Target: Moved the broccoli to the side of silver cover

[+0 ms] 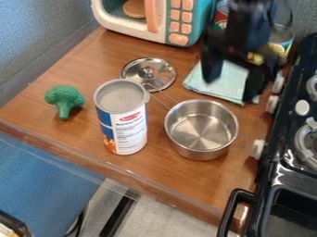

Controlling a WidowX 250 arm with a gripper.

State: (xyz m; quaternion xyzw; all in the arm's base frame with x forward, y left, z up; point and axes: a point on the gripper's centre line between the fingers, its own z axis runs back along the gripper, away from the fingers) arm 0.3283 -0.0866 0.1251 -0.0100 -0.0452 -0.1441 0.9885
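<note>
Broccoli (64, 99), a green toy one, sits on the wooden bench (201, 178) at the left side of our view, with its stem pointing toward the front edge. We see it off to the left of the silver pot lid (148, 74) and a little nearer to us, the two of them apart. The lid lies with its knob up.

Between the broccoli and the steel saucepan (201, 127) we have an upright canister (123, 120) with a grey top and a blue, white and orange side. The saucepan's wire handle points back toward the lid; we cannot tell whether they touch.

Our claw (234, 82) hangs over the pale green cloth (226, 82) behind the saucepan, its two sides well apart and nothing held between them. It is well to the right of the broccoli.

Farther back we find a teal and white toy microwave (180, 23) with peach buttons, and a can (282, 39) behind the arm. Along our right side runs a black stove (275, 171) with white knobs and round burners, and a black handle (229, 210) at its near end.
</note>
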